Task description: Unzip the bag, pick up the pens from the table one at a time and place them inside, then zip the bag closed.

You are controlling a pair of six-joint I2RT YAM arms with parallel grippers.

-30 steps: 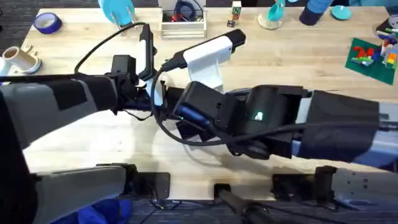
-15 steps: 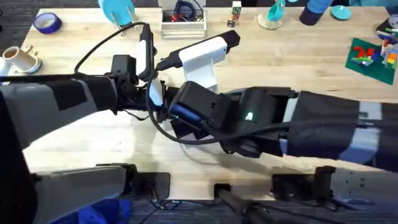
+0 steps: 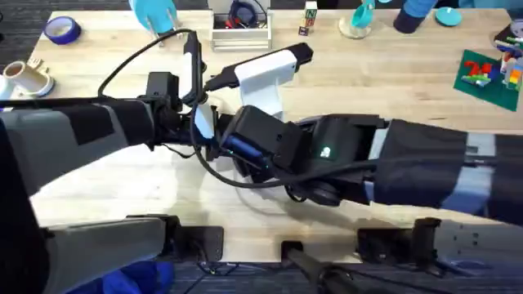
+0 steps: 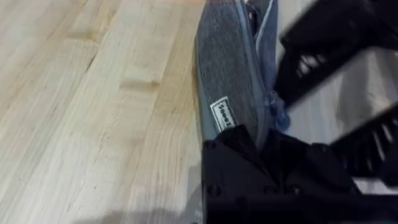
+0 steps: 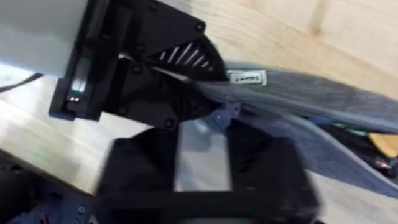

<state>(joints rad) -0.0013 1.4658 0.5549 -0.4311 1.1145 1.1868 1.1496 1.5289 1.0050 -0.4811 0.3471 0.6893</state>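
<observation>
The grey bag (image 4: 229,74) lies on the table (image 4: 74,112), with a white label near one end. My left gripper (image 4: 249,134) is shut on that end. From the right wrist the bag (image 5: 323,99) shows its zip parted, and dark and coloured things I cannot identify sit in the slit. The small blue zip pull (image 5: 217,118) sits just ahead of my right gripper (image 5: 203,146), whose fingers are closing on it. No pens lie on the table where I can see it. In the overhead view both crossed arms cover the bag.
Along the table's far edge are a blue tape roll (image 3: 61,30), a small box of tools (image 3: 239,28) and a green plate with toy bricks (image 3: 489,73). Bare wood (image 3: 392,82) lies right of the arms.
My right arm has slid a little to the left, closer to the left gripper. The left arm and the bag have stayed put.
</observation>
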